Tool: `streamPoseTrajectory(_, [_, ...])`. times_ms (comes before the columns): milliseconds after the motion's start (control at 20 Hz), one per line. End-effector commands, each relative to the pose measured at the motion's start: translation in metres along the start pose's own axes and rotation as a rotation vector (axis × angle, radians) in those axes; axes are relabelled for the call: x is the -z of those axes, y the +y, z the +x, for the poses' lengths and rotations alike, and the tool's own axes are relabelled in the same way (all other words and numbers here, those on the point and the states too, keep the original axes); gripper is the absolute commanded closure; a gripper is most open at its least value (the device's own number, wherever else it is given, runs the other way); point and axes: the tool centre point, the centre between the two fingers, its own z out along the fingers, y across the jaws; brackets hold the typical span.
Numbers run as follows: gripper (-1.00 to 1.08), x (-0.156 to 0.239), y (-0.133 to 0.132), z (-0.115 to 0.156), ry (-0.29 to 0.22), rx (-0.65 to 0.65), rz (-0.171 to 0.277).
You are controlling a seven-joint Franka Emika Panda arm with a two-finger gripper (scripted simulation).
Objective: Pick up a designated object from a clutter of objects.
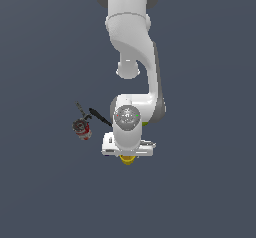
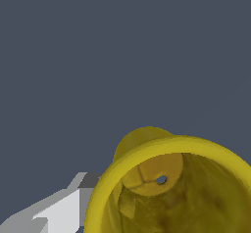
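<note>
1. Nearest the wrist camera, the yellow cup (image 2: 176, 188) fills the lower right of the view, mouth toward the lens, its inner wall and holed bottom showing. One pale finger (image 2: 59, 212) sits just beside the rim on the outside. The other finger is out of sight, so I cannot tell from here whether the fingers are clamped on the wall or merely apart around it.

2. In the exterior view the gripper (image 1: 128, 152) hangs straight over the cup, hiding all but a small yellow sliver (image 1: 127, 160) below the hand. The arm (image 1: 135, 42) comes down from the top edge of the picture. The floor (image 1: 200, 192) is plain grey-blue with no edge in view, so the cup can only be placed as directly under the hand, toward the exterior view's lower middle.

3. Farther off, toward the exterior view's left, a black spatula (image 1: 100, 117) lies slanted with one end close to the wrist, and a red can (image 1: 83, 130) stands beyond it, well apart from the cup. Of other items, a bit of a green one shows at the right of the wrist, and a thin dark grey one lies by the red can.

4. Risks, as I judge them:
   - With one finger outside the rim, the grip is probably a pinch on a thin curved wall; an off-centre pinch could let the cup swing or slip on lifting.
   - Squeezing a round wall may squirt the cup sideways.
   - A sideways move toward the spatula could clip it.
</note>
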Motion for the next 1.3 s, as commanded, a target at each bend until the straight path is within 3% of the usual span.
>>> streamPoseTrajectory(0, [1.08, 0.0, 0.0, 0.0, 0.0, 0.0, 0.0])
streamPoseTrajectory(700, [1.08, 0.017, 0.013, -0.003, 0.0, 0.0, 0.0])
streamPoseTrajectory(1250, [1.08, 0.1, 0.076, -0.02, 0.0, 0.0, 0.001])
